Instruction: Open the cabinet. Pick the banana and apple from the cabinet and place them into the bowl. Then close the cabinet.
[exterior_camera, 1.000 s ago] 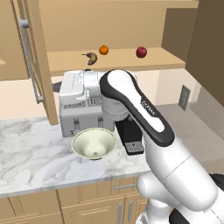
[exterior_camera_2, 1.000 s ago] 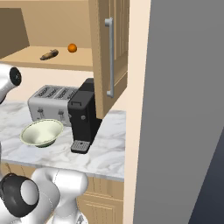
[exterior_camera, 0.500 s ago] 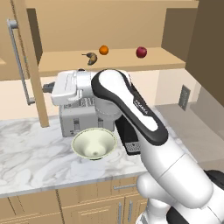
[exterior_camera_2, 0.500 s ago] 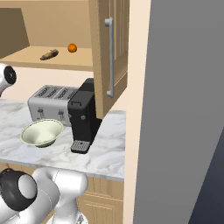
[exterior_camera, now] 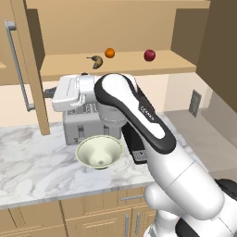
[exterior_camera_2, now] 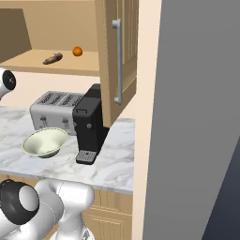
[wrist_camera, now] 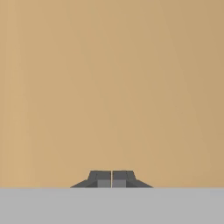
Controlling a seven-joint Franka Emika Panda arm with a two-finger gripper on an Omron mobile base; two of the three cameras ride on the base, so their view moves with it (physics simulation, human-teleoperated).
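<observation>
With both doors of the cabinet [exterior_camera: 28, 69] swung wide, the pincer [wrist_camera: 111, 179] sits pressed together and empty against the left door, so next it must reach the banana [exterior_camera: 96, 61] on the shelf.

Kitchen: toaster [exterior_camera: 85, 126], marble counter [exterior_camera: 32, 157], cabinet [exterior_camera: 115, 32]

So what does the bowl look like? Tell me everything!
The bowl is round and pale cream-green, smooth like glazed pottery, with a wide rim and an inside that narrows to a small flat bottom. It is empty. It sits upright on the white marbled counter, just in front of the silver toaster and beside the black coffee machine. Whether it touches the toaster is hard to tell.
</observation>
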